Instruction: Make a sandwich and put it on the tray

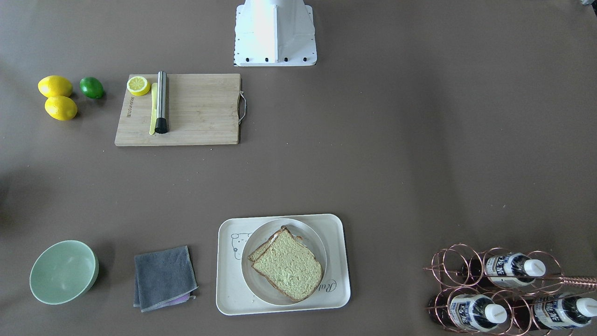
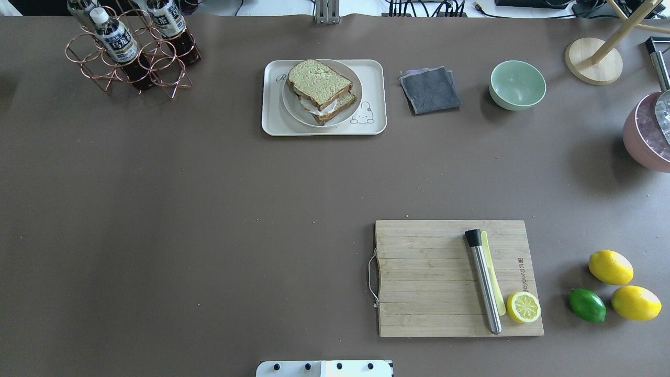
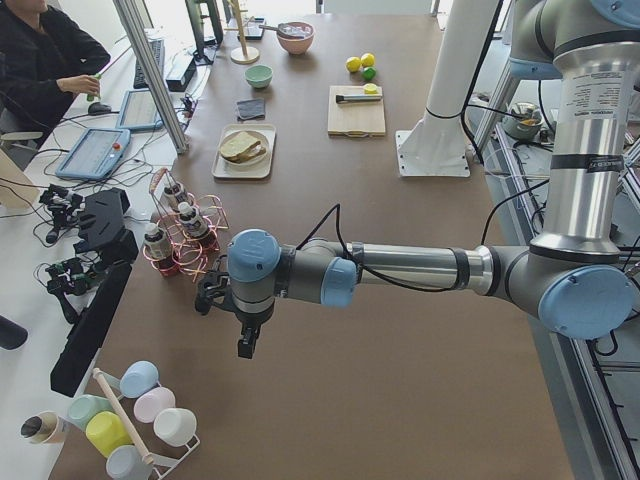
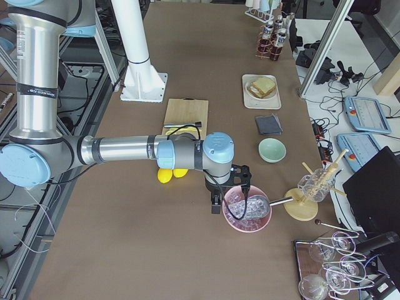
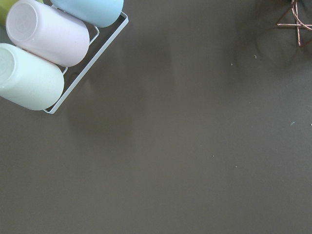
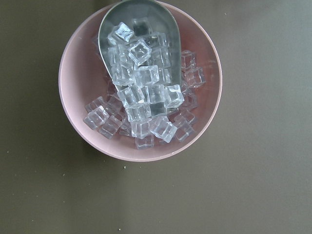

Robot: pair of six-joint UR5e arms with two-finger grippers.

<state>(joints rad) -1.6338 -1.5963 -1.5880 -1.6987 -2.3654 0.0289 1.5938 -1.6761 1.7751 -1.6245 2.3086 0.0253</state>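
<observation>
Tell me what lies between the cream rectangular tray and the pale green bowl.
A folded grey cloth lies there, touching neither; the overhead view shows it.

- Brown table [image 2: 209,209], robot base [image 2: 324,368] mid robot-side edge.
- Operators' edge, middle: tray [image 2: 272,123]. Along that edge toward the right end: grey cloth [image 2: 430,90], green bowl [image 2: 517,85], wooden stand [image 2: 593,61].
- Same edge, toward the left end: copper bottle rack [image 2: 133,63].
- Near the robot-side edge, right of the base: cutting board [image 2: 424,277].
- Between board and right end: two lemons [image 2: 610,267], one lime [image 2: 587,305].
- Right end: pink bowl [image 6: 78,112] of ice.
- Left end, operators' corner: rack of cups [image 3: 135,420].
</observation>
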